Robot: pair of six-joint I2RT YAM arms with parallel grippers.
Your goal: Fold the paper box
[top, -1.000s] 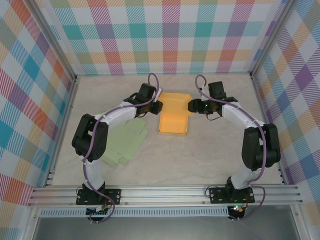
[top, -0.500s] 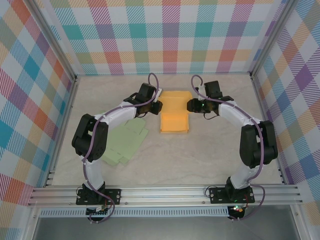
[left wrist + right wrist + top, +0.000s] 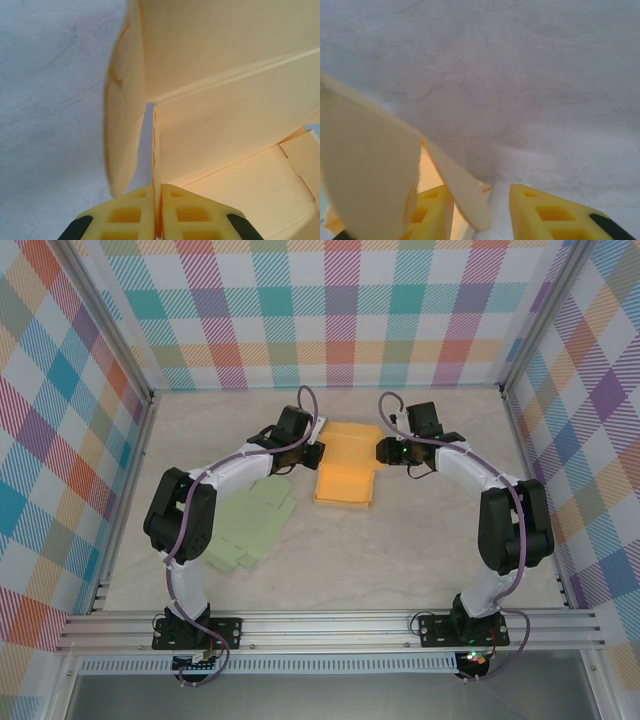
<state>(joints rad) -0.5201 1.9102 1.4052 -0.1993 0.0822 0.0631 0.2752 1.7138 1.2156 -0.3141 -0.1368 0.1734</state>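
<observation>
The orange paper box (image 3: 345, 478) lies half-formed in the middle of the table, with its back panel raised. My left gripper (image 3: 318, 451) is at the box's left edge. In the left wrist view it (image 3: 157, 210) is shut on the thin edge of an upright side wall (image 3: 230, 125), and a rounded flap (image 3: 122, 125) curls just to the left. My right gripper (image 3: 381, 451) is at the box's right edge. In the right wrist view it (image 3: 482, 202) stands open, with a pointed flap (image 3: 457, 187) leaning against its left finger and a gap to the right finger.
A flat pale green cardboard sheet (image 3: 250, 525) lies on the table under my left arm. The marble tabletop (image 3: 400, 550) stretches in front of the box. Plaid walls (image 3: 340, 330) close in the back and both sides.
My left gripper has closed on the box's side wall. The right gripper has narrowed and is still at the right edge. The box has shifted slightly left and turned a little.
</observation>
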